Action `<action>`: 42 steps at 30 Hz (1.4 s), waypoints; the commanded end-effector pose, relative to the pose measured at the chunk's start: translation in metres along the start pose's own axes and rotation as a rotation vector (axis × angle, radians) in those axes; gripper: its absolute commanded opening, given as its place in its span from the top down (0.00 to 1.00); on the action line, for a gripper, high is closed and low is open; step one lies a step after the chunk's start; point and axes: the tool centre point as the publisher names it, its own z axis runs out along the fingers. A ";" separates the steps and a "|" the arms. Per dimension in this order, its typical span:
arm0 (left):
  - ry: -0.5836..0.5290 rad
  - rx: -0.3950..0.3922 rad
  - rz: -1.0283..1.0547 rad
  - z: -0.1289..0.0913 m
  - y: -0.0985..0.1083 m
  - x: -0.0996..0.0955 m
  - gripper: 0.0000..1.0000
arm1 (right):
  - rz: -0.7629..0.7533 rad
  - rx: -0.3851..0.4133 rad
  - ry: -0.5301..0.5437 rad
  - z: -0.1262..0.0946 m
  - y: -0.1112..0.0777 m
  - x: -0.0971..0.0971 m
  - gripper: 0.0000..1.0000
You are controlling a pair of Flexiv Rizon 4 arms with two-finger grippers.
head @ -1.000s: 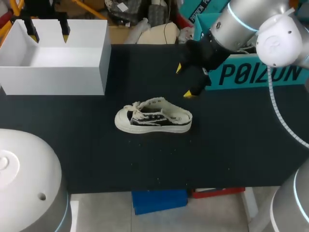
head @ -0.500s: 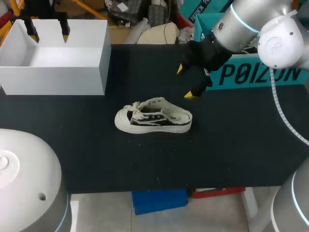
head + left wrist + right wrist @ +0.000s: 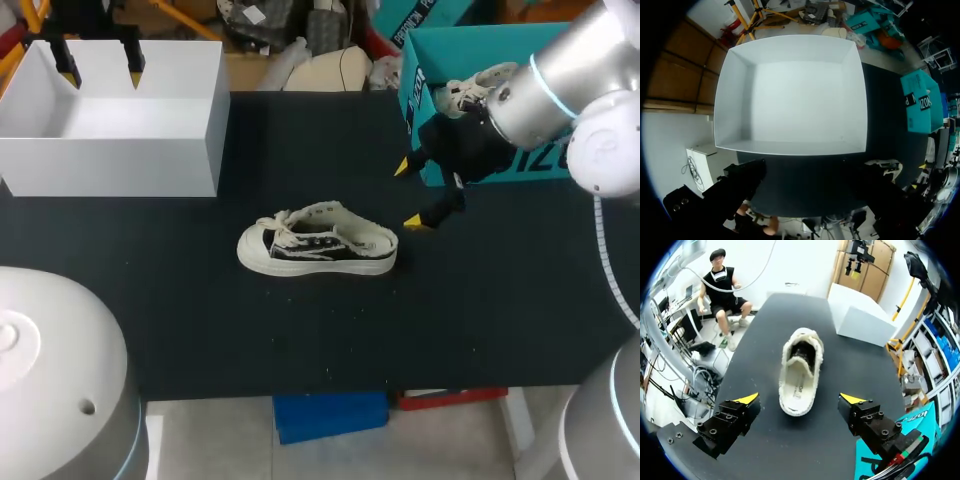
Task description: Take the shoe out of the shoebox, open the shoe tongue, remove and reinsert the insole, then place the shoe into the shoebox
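A black and cream sneaker [image 3: 316,246] lies on its sole mid-table, toe to the left, its opening lined with pale fleece. My right gripper [image 3: 410,195] hangs open just right of the heel, not touching it. In the right wrist view the sneaker [image 3: 799,369] lies straight ahead of the open gripper [image 3: 800,399], heel nearest, and the insole shows inside. The teal shoebox [image 3: 432,60] stands at the back right with a second shoe [image 3: 470,86] in it. My left gripper [image 3: 100,72] hovers open above a white box [image 3: 110,135]; the left wrist view looks down into the empty white box [image 3: 790,95].
The black table [image 3: 200,330] has bare surface in front of and to both sides of the sneaker. The white box takes up the back left corner. The teal shoebox [image 3: 912,417] lies close beside my right gripper's finger.
My right arm has swung right and toward the front, from behind the sneaker to beside its heel, uncovering the teal shoebox. The left arm and the sneaker have not moved.
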 end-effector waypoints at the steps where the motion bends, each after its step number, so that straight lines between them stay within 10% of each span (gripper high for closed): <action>1: -0.002 -0.001 -0.002 -0.001 0.001 0.000 0.00 | 0.009 -0.136 -0.038 0.022 -0.020 0.001 0.00; 20: -0.002 -0.001 -0.002 -0.001 0.001 0.000 0.00 | 0.045 -0.310 -0.008 0.093 -0.036 -0.005 0.00; 42: -0.002 -0.001 -0.002 -0.001 0.001 0.000 0.00 | 0.104 -0.371 0.035 0.126 -0.034 0.000 0.00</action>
